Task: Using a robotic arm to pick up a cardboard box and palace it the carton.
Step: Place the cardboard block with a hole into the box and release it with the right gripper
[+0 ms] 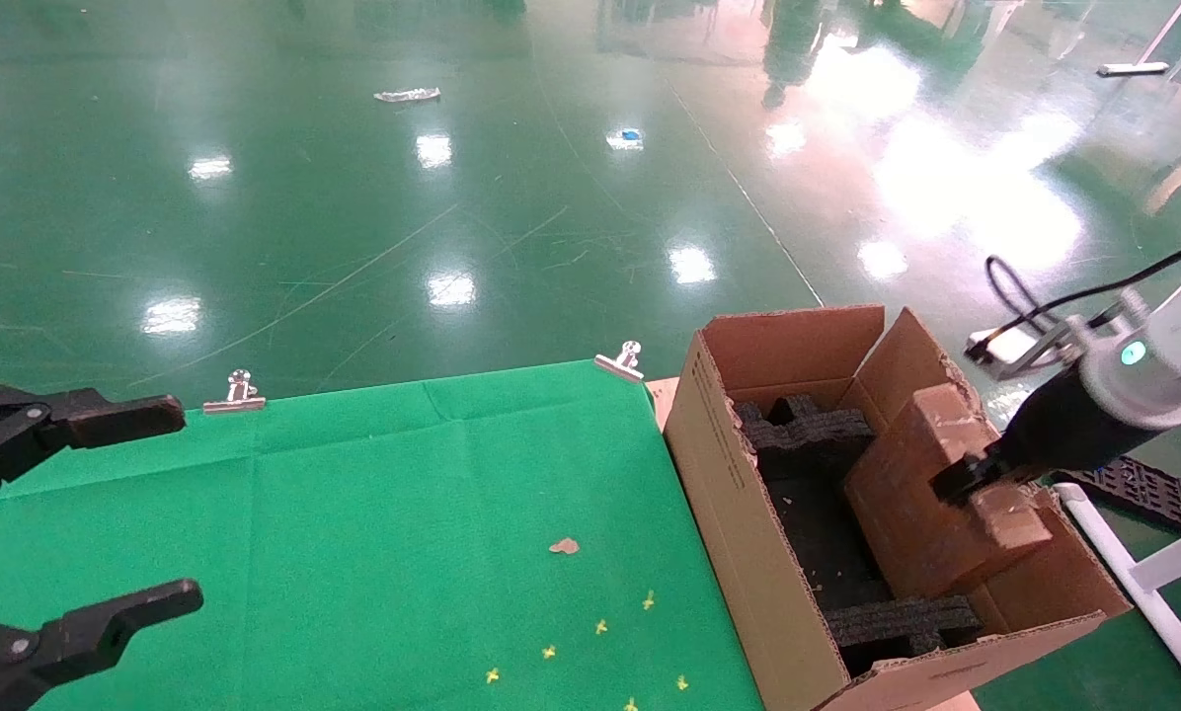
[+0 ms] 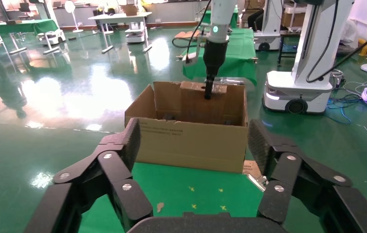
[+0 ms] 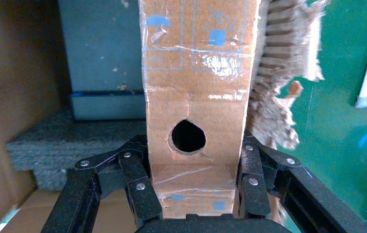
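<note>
The right arm point(image 1: 1158, 370) reaches in from the right side of the head view, over the carton point(image 1: 748, 513). Its gripper point(image 1: 966, 479) clamps the box point(image 1: 931, 494): in the right wrist view the fingers point(image 3: 140, 187) press against the two broad faces of the box point(image 3: 196, 111), one on each side, just beside the round hole point(image 3: 187, 136) in the narrow side that faces the camera.

The box sits tilted inside the carton, toward the carton's right wall, with its upper part above the rim. The left wrist view shows the box point(image 2: 198, 99) upright between the carton walls, with the right gripper point(image 2: 207, 92) on its top edge. Whether the lower end of the box touches the carton floor cannot be told.

The carton stands just beside the right edge of the green cloth point(image 1: 354, 533). Its flaps stand open, and the right flap point(image 3: 288, 73) is torn along its edge. Black foam point(image 1: 808, 434) lies inside at the far end, and a second foam piece point(image 1: 902, 622) lies at the near end. The box is between them.

The left gripper point(image 1: 97, 509) hangs at the left edge of the cloth, well apart from the carton. Its fingers point(image 2: 123, 155) are spread wide and hold nothing.

Two metal clips point(image 1: 235, 393) fix the far edge of the cloth. A small brown scrap point(image 1: 564, 545) and several yellow marks point(image 1: 600, 626) lie on the cloth near the carton.
</note>
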Controlling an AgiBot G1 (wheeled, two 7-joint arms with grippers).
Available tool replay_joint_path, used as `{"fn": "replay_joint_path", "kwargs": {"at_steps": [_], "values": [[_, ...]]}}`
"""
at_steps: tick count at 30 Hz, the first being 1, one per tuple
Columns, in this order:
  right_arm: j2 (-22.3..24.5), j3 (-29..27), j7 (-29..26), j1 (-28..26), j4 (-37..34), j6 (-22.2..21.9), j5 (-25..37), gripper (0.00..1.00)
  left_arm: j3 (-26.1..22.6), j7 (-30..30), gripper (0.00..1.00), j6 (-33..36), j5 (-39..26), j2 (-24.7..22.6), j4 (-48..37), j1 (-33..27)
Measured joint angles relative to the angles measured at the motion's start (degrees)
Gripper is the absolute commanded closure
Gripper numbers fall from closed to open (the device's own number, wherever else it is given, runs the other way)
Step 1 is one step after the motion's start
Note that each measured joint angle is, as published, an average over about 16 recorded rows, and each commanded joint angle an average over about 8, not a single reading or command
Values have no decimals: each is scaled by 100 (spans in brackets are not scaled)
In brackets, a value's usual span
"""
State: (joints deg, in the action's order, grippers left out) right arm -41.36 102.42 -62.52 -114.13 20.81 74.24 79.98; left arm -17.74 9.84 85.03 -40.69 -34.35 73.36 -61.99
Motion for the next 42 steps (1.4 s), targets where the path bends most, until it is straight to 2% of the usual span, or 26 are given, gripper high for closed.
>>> {"fn": "replay_joint_path", "kwargs": {"at_steps": [15,16,23,24,42], "values": [[-306,-281,601,1234,-686,-962,-550,100,-4,-2,0,-2,2,1,0,-1],[-311,-300,660,1291,-716,-1010,-581,96,-4,-2,0,-2,3,2,0,-1],[-324,-407,1045,1520,-909,-1195,-747,8,-5,-3,0,-2,4,2,0,-1],[-323,-417,1094,1528,-933,-1204,-761,0,-6,-3,0,-2,4,2,0,-1],[-437,-415,1421,1335,-1299,-1001,-738,0,-10,-5,0,-4,7,4,0,-2]]}}
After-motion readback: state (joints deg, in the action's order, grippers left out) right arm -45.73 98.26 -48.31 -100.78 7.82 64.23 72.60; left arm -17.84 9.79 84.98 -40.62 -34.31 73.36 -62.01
